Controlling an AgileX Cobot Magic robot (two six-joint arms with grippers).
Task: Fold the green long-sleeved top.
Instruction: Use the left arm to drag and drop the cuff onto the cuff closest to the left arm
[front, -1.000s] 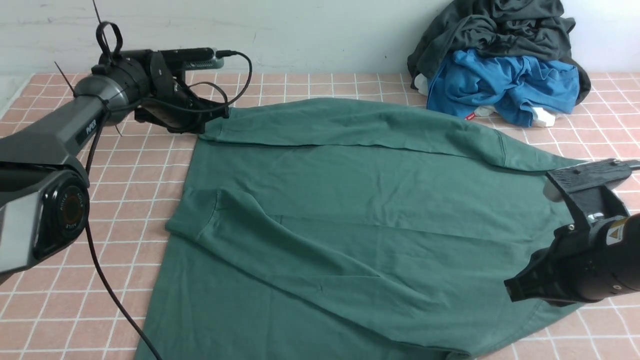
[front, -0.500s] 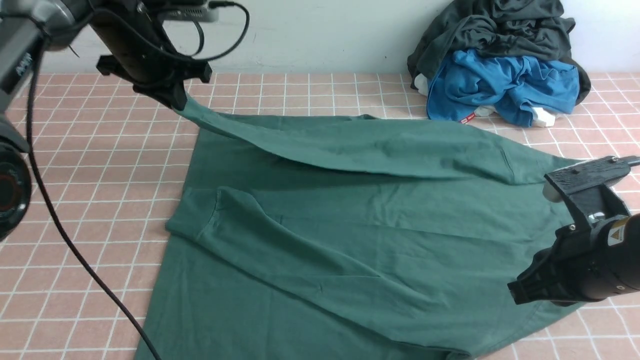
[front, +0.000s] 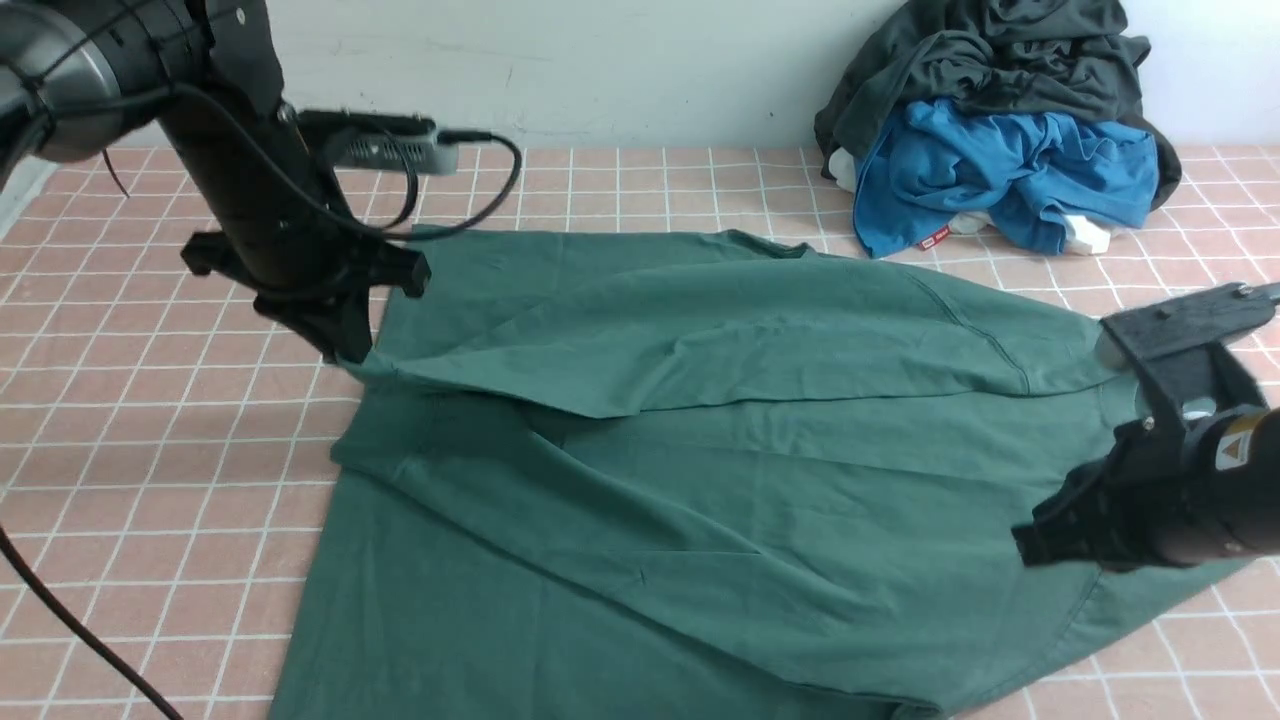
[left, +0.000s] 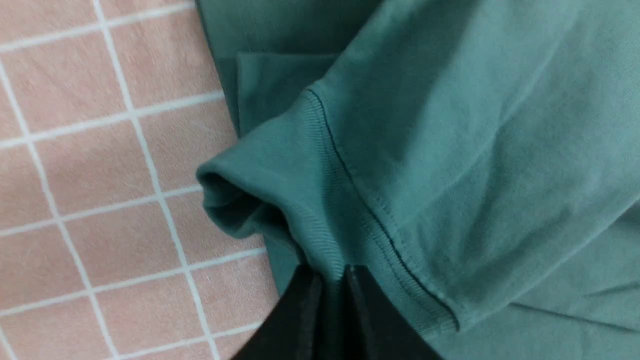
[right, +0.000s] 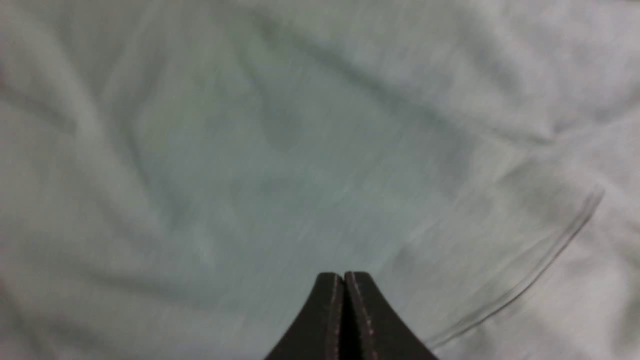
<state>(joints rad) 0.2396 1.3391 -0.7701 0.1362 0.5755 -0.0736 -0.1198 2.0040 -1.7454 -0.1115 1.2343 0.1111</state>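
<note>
Spread over most of the pink tiled surface, the green top (front: 600, 620); one sleeve folded inward over the body, probably to narrow it for the later folds; soft, matte cotton, creased in long diagonals, cuff seam raised. Heaped at one o'clock, a crumpled charcoal garment (front: 990, 60) above a blue one (front: 1010, 170). At ten o'clock, left gripper (front: 350, 358) pinching a cuff (left: 280, 185), likely to swing that sleeve inward; at three o'clock, right gripper (right: 344, 275) pressed together, empty.
</note>
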